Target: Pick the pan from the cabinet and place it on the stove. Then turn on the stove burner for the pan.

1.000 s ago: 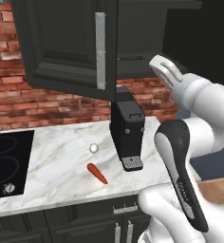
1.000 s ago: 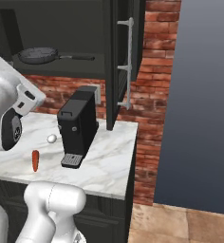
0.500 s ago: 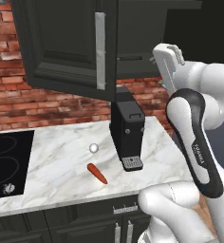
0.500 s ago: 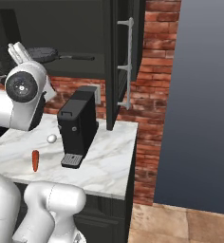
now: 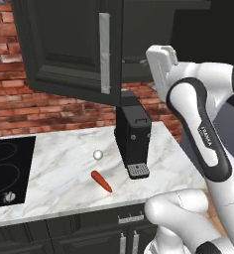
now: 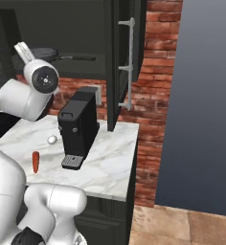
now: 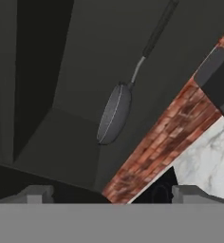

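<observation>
The pan lies on the shelf inside the open cabinet, its long thin handle pointing away from the dish. In the right base view the pan rests on that shelf behind my raised hand. My gripper is open, its two tips wide apart with nothing between them, a short way in front of the pan and apart from it. The stove is the black glass cooktop at the counter's left end, with a small knob at its front.
A black coffee machine stands on the marble counter under the cabinet. A carrot and a small white ball lie to its left. The cabinet doors stand open, one with a silver bar handle. Brick wall behind.
The arm has swung up and round, lifting the hand from beside the counter to the level of the cabinet shelf. The gripper stays open. Nothing on the counter has moved.
</observation>
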